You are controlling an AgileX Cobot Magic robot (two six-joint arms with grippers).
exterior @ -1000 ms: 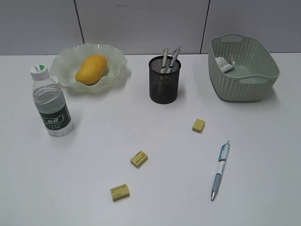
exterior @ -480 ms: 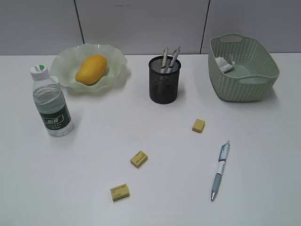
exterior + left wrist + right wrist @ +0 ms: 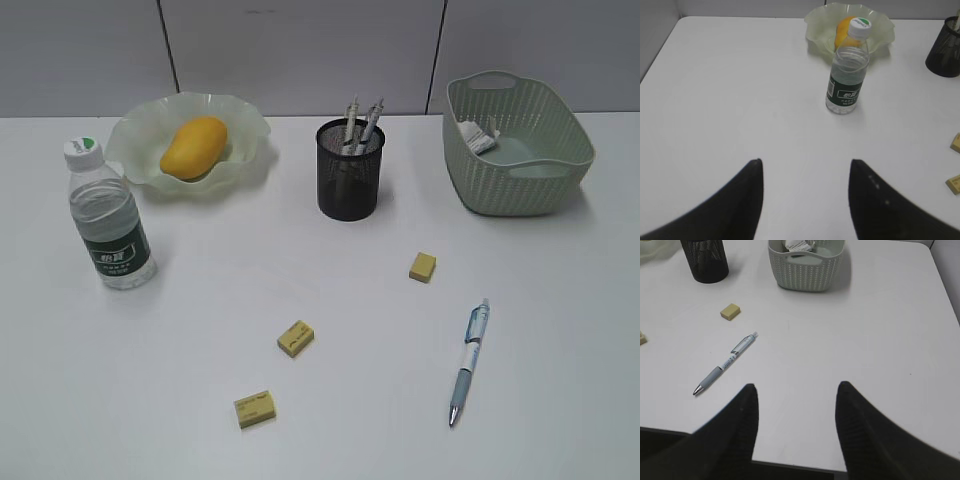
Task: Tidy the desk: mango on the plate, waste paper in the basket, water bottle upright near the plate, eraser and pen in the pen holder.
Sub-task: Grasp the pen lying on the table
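The mango (image 3: pixel 194 146) lies on the ruffled pale-green plate (image 3: pixel 140 165) at the back left. The water bottle (image 3: pixel 109 215) stands upright in front of the plate; it also shows in the left wrist view (image 3: pixel 846 75). The waste paper (image 3: pixel 478 137) lies in the green basket (image 3: pixel 520 185). The black mesh pen holder (image 3: pixel 350 170) holds two pens. Three yellow erasers (image 3: pixel 422 266) (image 3: pixel 296 337) (image 3: pixel 255 408) and a blue-grey pen (image 3: pixel 468 361) lie on the desk. My left gripper (image 3: pixel 805 162) and right gripper (image 3: pixel 796 386) are open and empty, and neither shows in the exterior view.
The desk's front edge (image 3: pixel 790 462) runs just under my right gripper. A grey panelled wall (image 3: pixel 300 50) stands behind the desk. In the right wrist view the pen (image 3: pixel 725 363) lies to the left of the gripper.
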